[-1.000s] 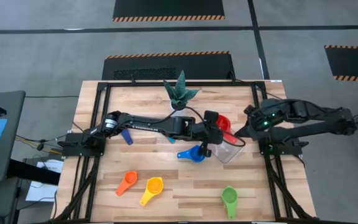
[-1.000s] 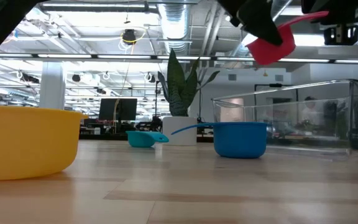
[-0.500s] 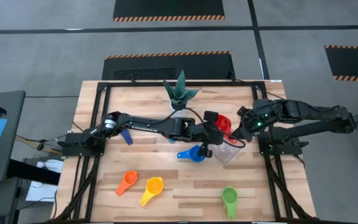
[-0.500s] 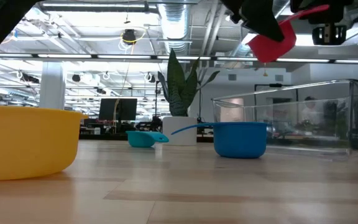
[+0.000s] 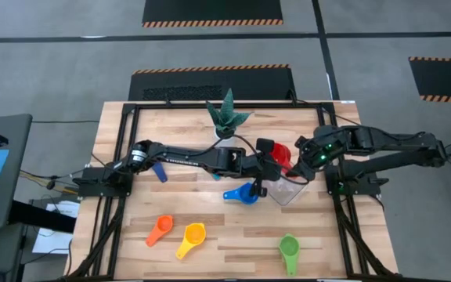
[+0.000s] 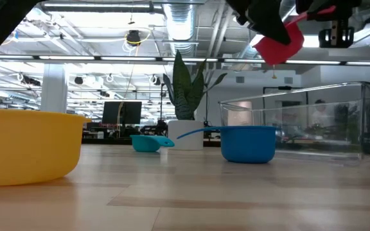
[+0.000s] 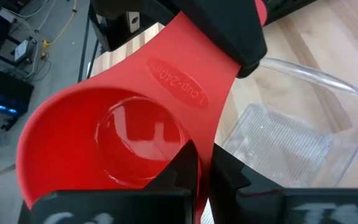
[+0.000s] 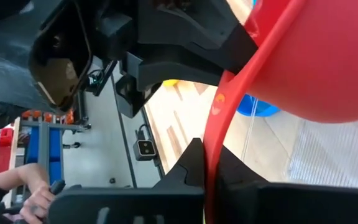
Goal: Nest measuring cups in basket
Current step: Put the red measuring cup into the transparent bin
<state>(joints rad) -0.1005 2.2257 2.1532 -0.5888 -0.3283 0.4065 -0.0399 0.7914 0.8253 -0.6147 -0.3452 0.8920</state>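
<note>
While outstretched, left gripper (image 5: 266,162) seemingly pinches red cup (image 5: 280,155).

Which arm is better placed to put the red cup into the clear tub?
Either. The left gripper holds the red cup above the tub; the right gripper grips it too.

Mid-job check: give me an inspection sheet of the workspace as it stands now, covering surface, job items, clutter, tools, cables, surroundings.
Surface: wooden table in a black frame.
Job's things: red cup held in the air over the clear basket; blue cup beside the basket; dark blue cup, light blue cup, orange cup, yellow cup and green cup loose on the table.
Clutter: potted plant at the table's far edge.
Grippers: left tool shut on the red cup's handle; right tool shut on the same cup.
Cables: wires beside the left arm's base.
Surroundings: a person's hand beyond the table.
</note>
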